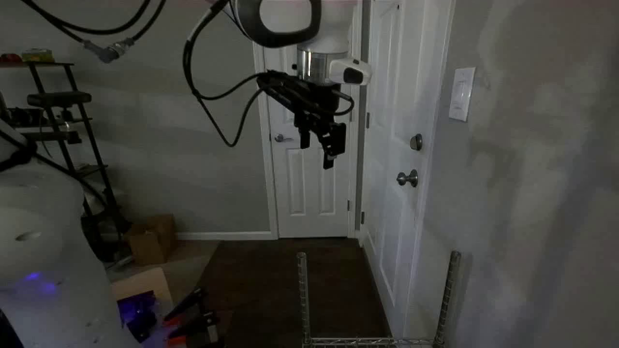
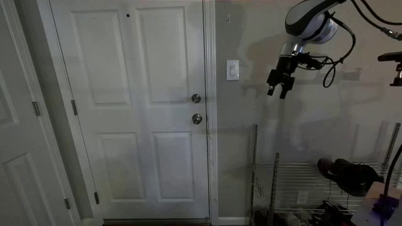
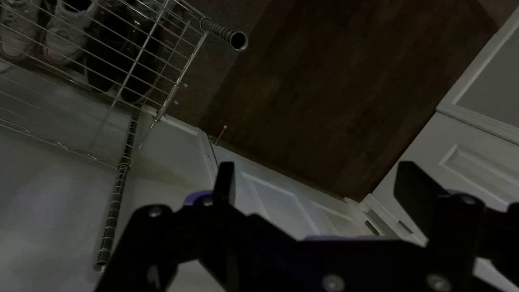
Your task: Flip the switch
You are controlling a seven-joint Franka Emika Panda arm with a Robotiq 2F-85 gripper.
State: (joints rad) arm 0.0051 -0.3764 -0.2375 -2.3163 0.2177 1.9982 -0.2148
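Light switch (image 2: 232, 70) not yet reached

The white light switch is fixed to the grey wall (image 2: 234, 106), near the door frame (image 2: 210, 103). In both exterior views, the gripper (image 2: 276, 93) is held well apart from it, aimed mostly down. In the wrist view, its 2 fingers (image 3: 225, 182) are seen spread, with nothing pinched between. It is judged that the reach is in hand, and the push is not yet done. Next, the gripper should be brought across, turned toward the wall, and pushed on the paddle (image 2: 232, 72).
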